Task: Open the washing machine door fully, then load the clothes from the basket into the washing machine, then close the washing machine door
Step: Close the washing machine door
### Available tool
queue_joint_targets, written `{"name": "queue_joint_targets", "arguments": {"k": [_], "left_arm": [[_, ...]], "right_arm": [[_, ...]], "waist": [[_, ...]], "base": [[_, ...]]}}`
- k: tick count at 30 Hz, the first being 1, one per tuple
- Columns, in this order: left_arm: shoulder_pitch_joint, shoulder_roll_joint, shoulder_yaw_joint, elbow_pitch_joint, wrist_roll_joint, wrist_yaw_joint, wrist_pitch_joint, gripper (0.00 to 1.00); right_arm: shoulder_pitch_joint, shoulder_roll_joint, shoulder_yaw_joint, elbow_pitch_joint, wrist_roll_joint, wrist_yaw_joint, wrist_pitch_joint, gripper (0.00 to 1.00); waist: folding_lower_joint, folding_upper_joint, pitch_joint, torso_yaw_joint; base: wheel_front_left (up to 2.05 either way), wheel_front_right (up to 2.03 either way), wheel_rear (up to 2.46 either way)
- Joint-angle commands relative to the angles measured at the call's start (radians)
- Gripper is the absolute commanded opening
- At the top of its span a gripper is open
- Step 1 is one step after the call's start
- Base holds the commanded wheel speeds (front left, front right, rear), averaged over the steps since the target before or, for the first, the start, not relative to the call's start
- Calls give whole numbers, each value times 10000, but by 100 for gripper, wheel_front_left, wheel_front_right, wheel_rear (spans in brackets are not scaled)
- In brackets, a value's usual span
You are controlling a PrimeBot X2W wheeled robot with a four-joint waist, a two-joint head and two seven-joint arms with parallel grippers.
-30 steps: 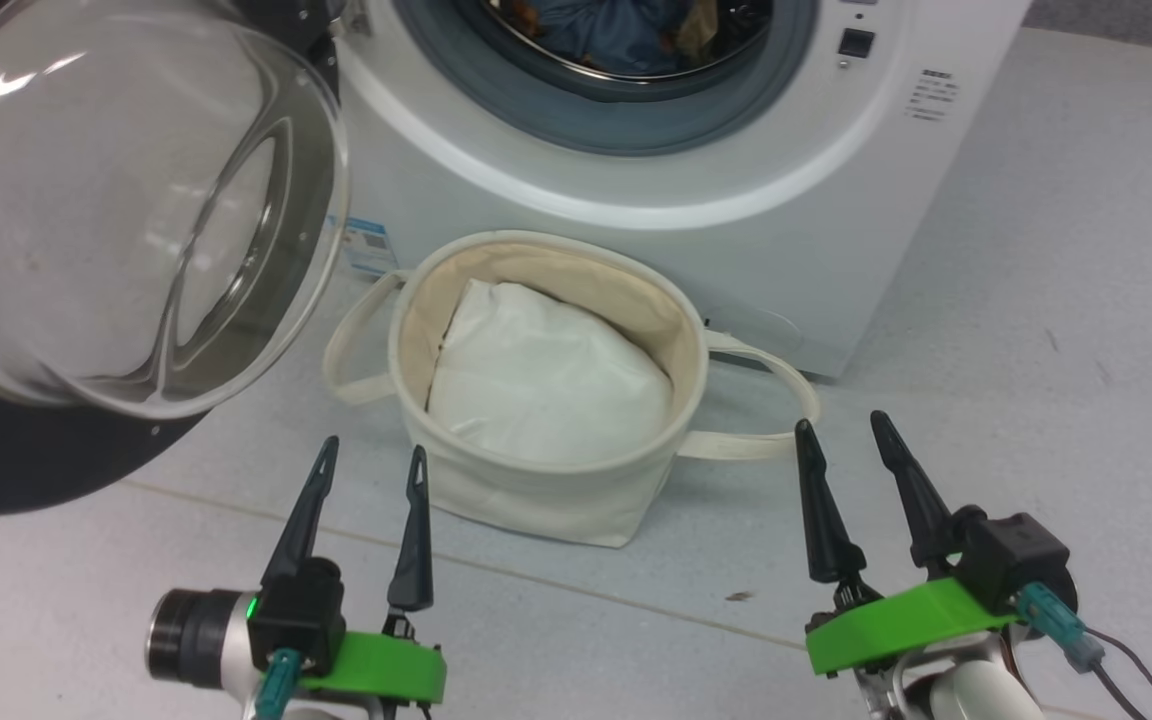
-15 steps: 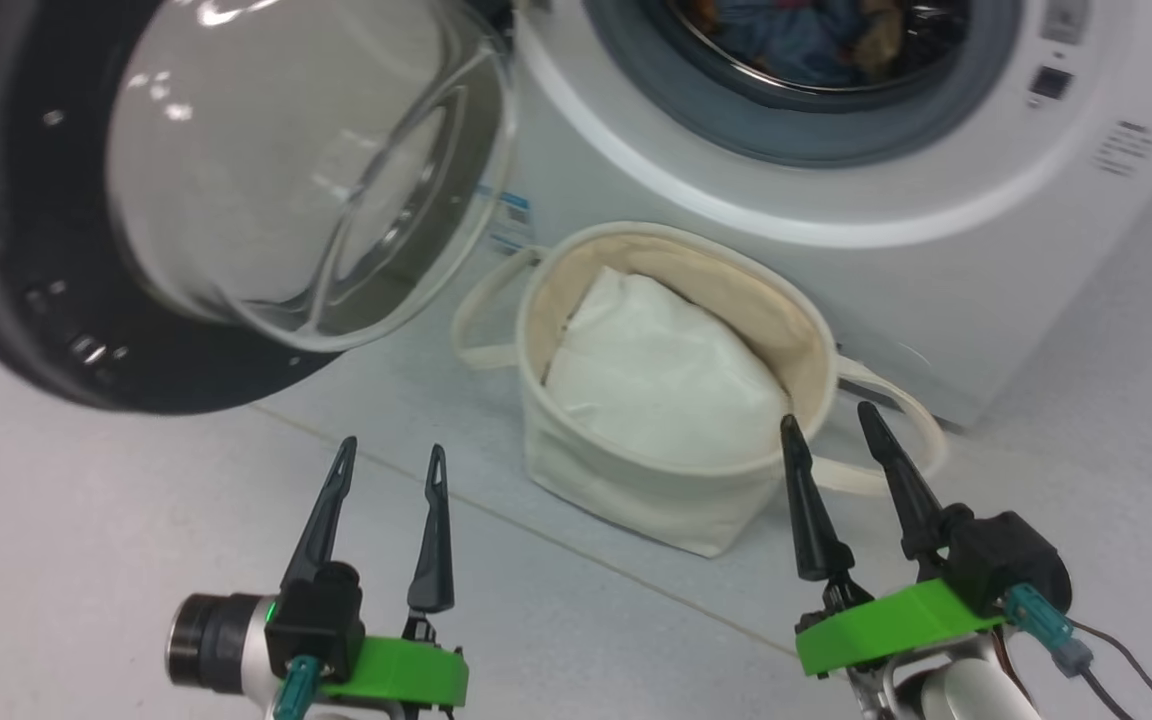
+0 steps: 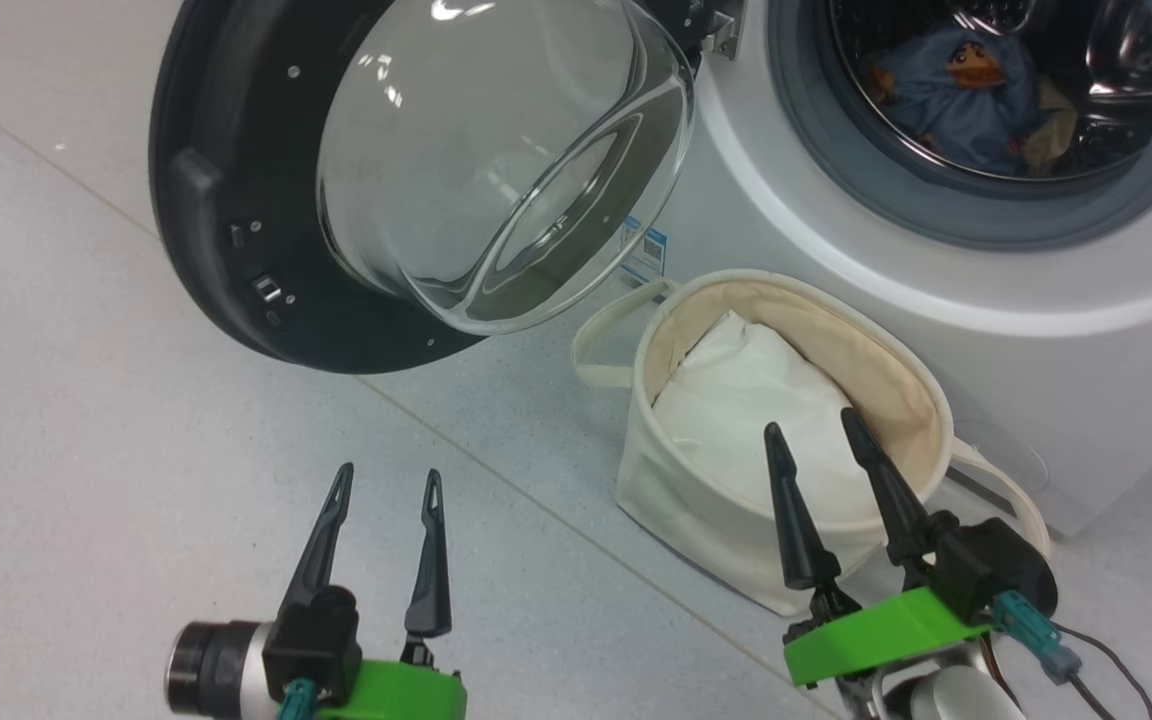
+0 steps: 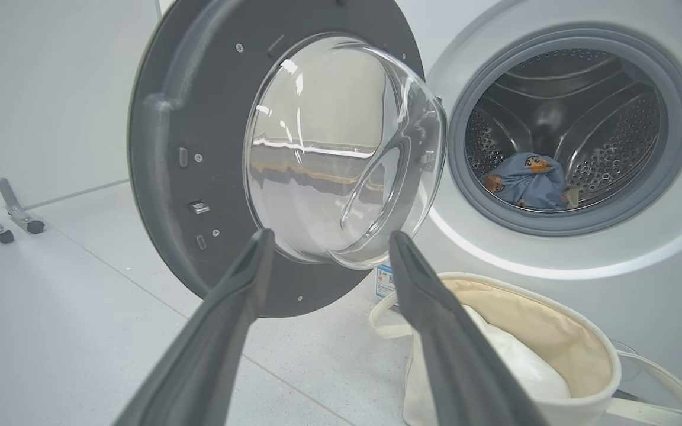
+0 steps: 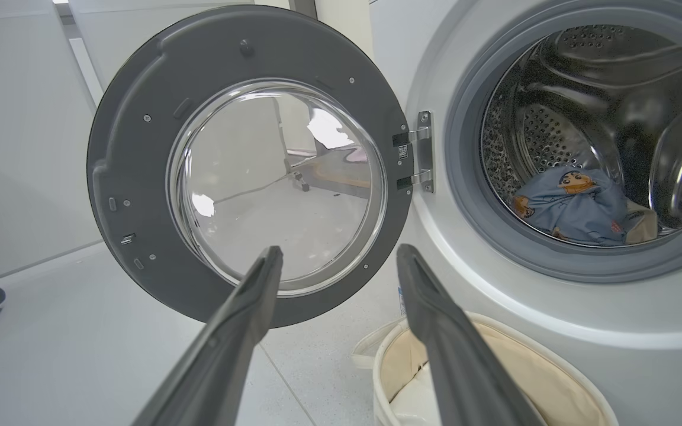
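Note:
The washing machine stands with its door swung wide to the left, glass bowl facing me. The clothes, light blue with cartoon bears, lie inside the steel drum. The cream basket sits on the floor before the machine, holding a plain white bundle. My left gripper is open over bare floor, left of the basket. My right gripper is open, its fingers in front of the basket's near rim, with nothing between them.
Grey tiled floor spreads out left of the basket and under the door. A blue label sticker is on the machine's front. The wheeled foot of a metal frame stands far left by the wall.
The camera has turned left and tilted up, so machine and basket now sit further right and more of the drum shows. Both grippers stay open in about the same places.

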Motion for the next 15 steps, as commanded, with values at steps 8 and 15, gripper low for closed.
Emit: {"name": "queue_joint_targets", "arguments": {"k": [8,15], "left_arm": [[19,-19,488,-630,110,-20,-47,100],[97,-20,558,-811,77,142,-47,100]], "right_arm": [[-95,64,540,-274,197,2,-48,100],[-233,67,691,-228,241,2,-48,100]], "waist": [[1,0,-39,102],[1,0,104,181]], "base": [[0,0,0],[0,0,0]]}}
